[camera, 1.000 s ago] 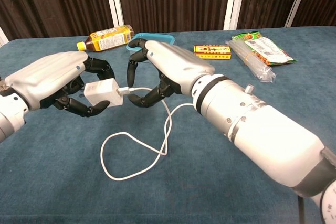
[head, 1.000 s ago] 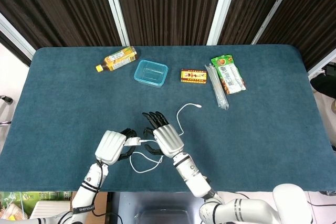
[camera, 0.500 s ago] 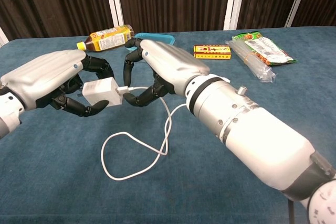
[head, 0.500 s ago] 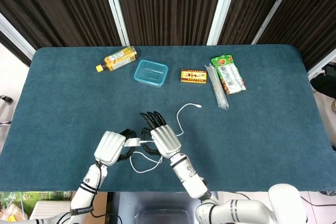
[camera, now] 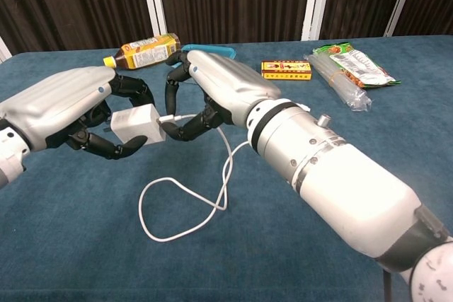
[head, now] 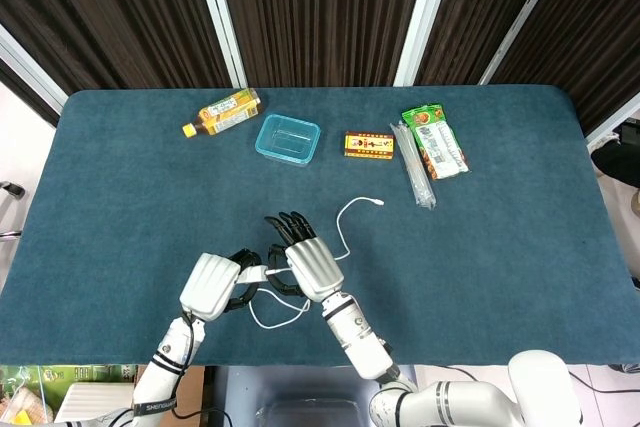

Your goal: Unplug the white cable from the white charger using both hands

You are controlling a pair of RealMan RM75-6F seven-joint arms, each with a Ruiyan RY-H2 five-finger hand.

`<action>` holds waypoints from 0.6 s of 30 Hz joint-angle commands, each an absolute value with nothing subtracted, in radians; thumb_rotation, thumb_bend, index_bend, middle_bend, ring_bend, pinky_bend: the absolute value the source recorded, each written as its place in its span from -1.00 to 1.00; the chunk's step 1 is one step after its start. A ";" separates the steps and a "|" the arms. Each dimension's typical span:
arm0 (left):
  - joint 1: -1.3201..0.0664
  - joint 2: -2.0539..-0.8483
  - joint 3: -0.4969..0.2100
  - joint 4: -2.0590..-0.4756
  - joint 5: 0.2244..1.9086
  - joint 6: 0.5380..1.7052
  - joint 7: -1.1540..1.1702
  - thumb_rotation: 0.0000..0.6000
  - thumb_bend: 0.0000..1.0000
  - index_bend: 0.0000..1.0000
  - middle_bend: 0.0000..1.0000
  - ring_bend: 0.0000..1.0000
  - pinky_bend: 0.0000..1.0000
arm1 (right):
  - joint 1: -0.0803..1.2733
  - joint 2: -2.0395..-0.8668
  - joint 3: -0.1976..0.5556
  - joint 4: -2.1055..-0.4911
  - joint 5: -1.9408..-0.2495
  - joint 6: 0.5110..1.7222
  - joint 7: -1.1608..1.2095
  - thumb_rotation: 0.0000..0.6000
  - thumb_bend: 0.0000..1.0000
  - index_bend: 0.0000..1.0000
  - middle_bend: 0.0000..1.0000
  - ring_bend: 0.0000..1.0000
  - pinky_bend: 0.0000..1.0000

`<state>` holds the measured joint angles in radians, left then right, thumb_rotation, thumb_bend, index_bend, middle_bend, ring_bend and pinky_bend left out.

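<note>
Left hand point(camera: 67, 107) wraps its dark fingers around the charger point(camera: 134, 125), holding it well above the counter point(camera: 71, 245). Right of the charger, the cable point(camera: 212, 196) leaves its side at the plug, where the right hand point(camera: 212, 93) has its fingers curled about the plug end; it looks pinched, though the exact contact is partly hidden. Below the charger, the cable's slack lies looped on the counter. Judging by this, the grip step is done and the pull is due: the hands should draw straight apart, charger held steady. Only the head view shows the cable's free end point(head: 378, 202) lying beyond the charger; only the chest view shows the plug joint clearly.
</note>
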<state>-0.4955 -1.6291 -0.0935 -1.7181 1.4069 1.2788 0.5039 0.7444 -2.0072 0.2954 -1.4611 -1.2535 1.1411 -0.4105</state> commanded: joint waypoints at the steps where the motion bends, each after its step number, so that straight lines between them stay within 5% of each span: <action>1: -0.495 -1.628 -0.093 -1.720 1.409 1.280 0.504 1.00 0.04 0.47 0.56 1.00 1.00 | 0.745 -2.008 0.296 -1.463 -1.247 1.140 -0.414 1.00 0.05 0.52 -0.58 -1.00 -0.99; 18: -0.497 -1.616 -0.102 -1.708 1.410 1.272 0.491 1.00 0.06 0.48 0.57 1.00 1.00 | 0.748 -1.987 0.291 -1.457 -1.275 1.161 -0.408 1.00 0.29 0.77 -0.48 -0.94 -0.98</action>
